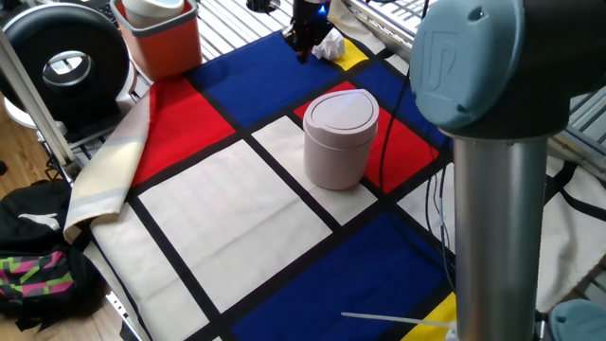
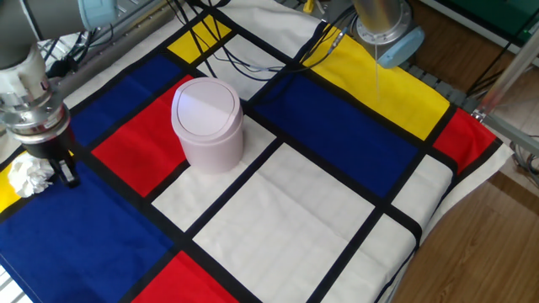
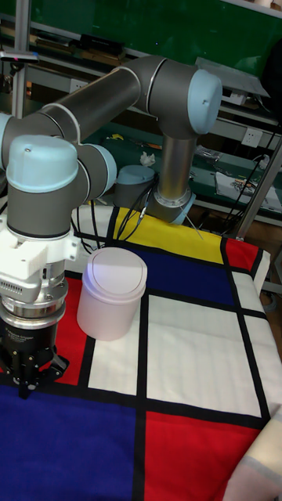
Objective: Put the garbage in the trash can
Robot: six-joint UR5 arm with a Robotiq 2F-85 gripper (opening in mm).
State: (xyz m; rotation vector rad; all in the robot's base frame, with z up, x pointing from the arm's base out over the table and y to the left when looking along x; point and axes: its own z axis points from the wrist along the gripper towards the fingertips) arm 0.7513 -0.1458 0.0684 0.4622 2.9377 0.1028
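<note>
Nothing is binned yet: the gripper (image 2: 63, 172) is hovering beside the garbage (image 2: 30, 177), jaws shut, trash can (image 2: 208, 123) well apart.

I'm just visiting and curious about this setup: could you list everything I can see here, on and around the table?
Wad of tissue paper: one, white, crumpled, on a yellow patch at the cloth's edge.
Trash can: one, pale pink, lidded, standing on the red and white patches.
Tablecloth: one, blocks of red, blue, yellow and white with black lines, covering the table.
Square bin: one, red-orange with a white insert, at the table's far corner.
Bag: one, black with pink and green pattern, on the floor.
Cables: several, black, across the cloth.
Robot arm: one, grey with light blue joints.
Fingers: black, right beside the tissue; shut.
</note>
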